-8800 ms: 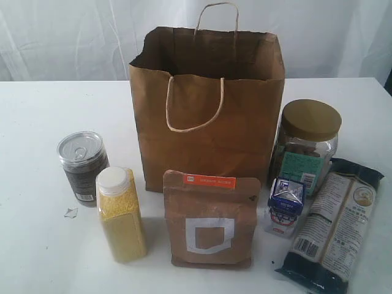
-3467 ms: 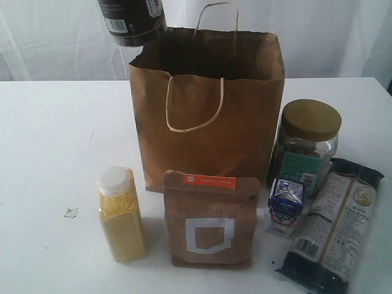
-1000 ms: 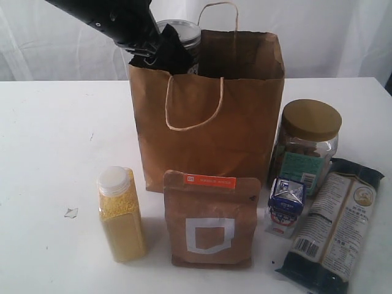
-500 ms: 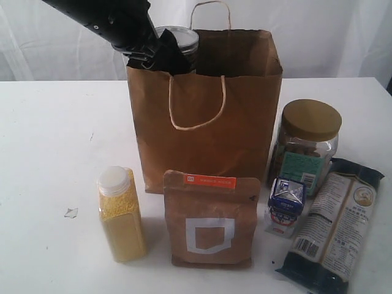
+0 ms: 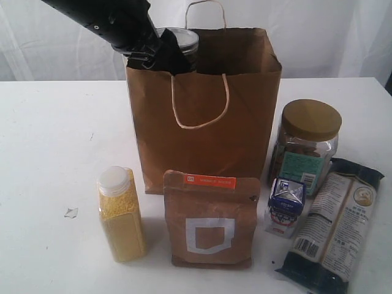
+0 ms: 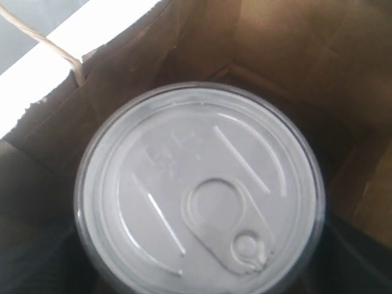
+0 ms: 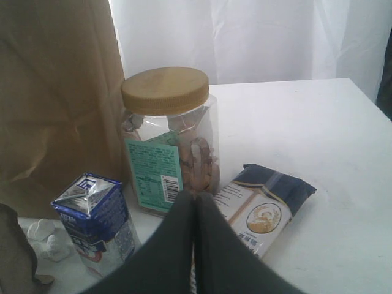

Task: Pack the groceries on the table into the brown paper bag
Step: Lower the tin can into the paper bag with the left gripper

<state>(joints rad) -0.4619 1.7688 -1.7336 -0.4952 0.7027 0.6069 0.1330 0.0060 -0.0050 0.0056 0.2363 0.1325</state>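
The brown paper bag (image 5: 205, 122) stands open at the back of the table (image 5: 49, 141). My left gripper (image 5: 164, 54) is shut on the dark pull-tab can (image 5: 179, 40), holding it upright in the bag's mouth at its left corner. In the left wrist view the can's lid (image 6: 199, 190) fills the frame above the bag's inside (image 6: 294, 55). In front stand the yellow-grain bottle (image 5: 121, 214), kraft pouch (image 5: 210, 220), gold-lidded jar (image 5: 306, 144) and blue-white carton (image 5: 285, 205); the noodle packet (image 5: 334, 223) lies flat. My right gripper (image 7: 195, 197) is shut and empty, close to the jar (image 7: 168, 131), carton (image 7: 92, 214) and packet (image 7: 263, 208).
A small white scrap (image 5: 71, 212) lies left of the bottle. More white scraps (image 7: 43, 236) sit by the carton. A white curtain hangs behind the table. The left arm (image 5: 98, 18) reaches in from the upper left.
The can has sunk a little lower into the bag's mouth. The bag's top and back handle have shifted slightly left, the front handle slightly right.
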